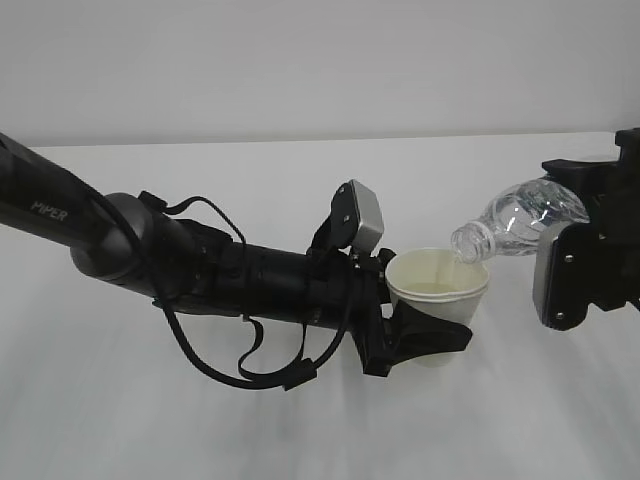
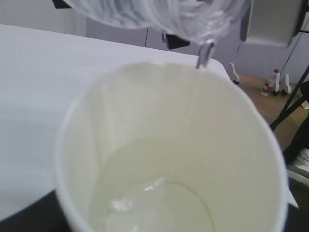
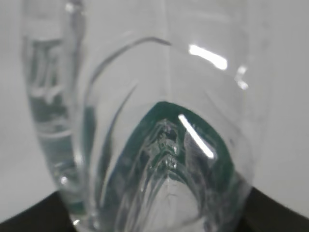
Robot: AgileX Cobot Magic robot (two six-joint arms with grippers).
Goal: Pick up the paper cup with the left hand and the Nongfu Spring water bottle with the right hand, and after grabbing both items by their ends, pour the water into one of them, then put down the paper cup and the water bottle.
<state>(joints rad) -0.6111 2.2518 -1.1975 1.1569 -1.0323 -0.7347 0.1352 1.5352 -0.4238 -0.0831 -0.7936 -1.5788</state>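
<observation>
My left pincer grips the paper cup above the white surface while my right pincer clasps the tilted water bottle, its mouth dripping water into the cup.

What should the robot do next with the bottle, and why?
Probably keep the bottle tipped a little longer. Its open mouth sits just over the cup's rim, and a thin stream of water is falling in. The cup is about half full, with some room left. The left hand holds the cup and the right hand holds the bottle.
</observation>
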